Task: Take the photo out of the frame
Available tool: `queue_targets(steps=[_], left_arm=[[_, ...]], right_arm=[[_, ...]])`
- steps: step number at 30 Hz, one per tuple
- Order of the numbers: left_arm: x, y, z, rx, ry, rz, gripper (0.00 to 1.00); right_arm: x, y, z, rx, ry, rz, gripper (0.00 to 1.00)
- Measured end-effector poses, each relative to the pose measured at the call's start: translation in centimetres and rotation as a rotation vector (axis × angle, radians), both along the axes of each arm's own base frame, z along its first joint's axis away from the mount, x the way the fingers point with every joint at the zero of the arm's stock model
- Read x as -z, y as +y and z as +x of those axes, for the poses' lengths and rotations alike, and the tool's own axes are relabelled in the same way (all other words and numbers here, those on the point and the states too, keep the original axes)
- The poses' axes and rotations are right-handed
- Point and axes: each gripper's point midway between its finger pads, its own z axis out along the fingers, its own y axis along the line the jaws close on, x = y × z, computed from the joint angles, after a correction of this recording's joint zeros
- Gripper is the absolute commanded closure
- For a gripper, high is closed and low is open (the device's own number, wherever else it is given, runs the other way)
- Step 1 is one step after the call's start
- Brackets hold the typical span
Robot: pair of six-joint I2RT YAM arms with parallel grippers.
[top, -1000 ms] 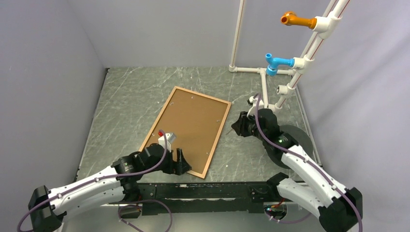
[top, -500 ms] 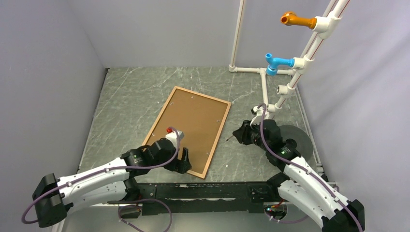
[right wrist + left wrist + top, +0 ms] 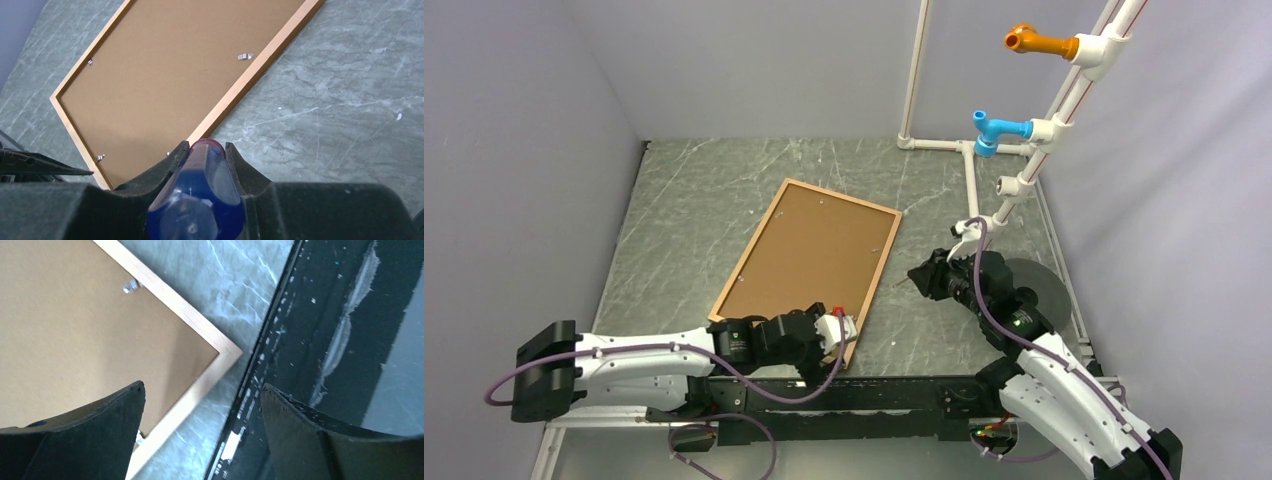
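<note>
The frame [image 3: 881, 268] of thin pale wood lies face down in the middle of the table. Inside it only the photo's light-brown backing board [image 3: 809, 255] shows, and the print is hidden. Small metal clips [image 3: 245, 56] sit along the board's edge. My left gripper [image 3: 816, 345] is open, low over the frame's near edge beside its near-right corner [image 3: 235, 351]. One finger is over the board and the other over the black rail. My right gripper [image 3: 921, 277] hovers right of the frame, shut on a blue-handled screwdriver [image 3: 202, 190].
A white pipe stand [image 3: 969, 170] with a blue fitting [image 3: 994, 130] and an orange fitting [image 3: 1034, 42] rises at the back right. A dark round disc [image 3: 1036, 285] lies behind the right arm. A black rail [image 3: 874, 395] runs along the near edge. Grey walls close both sides.
My left arm has turned its wrist and shifted slightly by the frame's near-right corner. My right arm has drawn back slightly, still holding the screwdriver.
</note>
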Motion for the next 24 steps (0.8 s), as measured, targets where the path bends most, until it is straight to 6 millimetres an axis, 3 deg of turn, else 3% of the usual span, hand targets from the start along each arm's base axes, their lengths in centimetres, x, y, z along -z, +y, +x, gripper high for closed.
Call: queue_targets(steps=[3,11,19,24], left_arm=[[0.2,-0.7,0.7,0.045,-0.073,0.015,0.14],[4.4,-0.5,0.8,0.118,-0.091,0.171,0.15],[5.6,-1.4,1.8,0.05,-0.09,0.229,0.47],[5.5,-3.7,3.2,-0.042,-0.103,0.238,0.54]], right_arm=[[0.0,-0.1,-0.2,0.0,0.003,-0.002,1.0],[-0.4,-0.2,-0.5,0.004,-0.004,0.012,1.0],[0.0,-0.2,-0.5,0.012,0.018,0.016,1.0],[0.7,-0.5,-0.1,0.036,0.038,-0.001,1.0]])
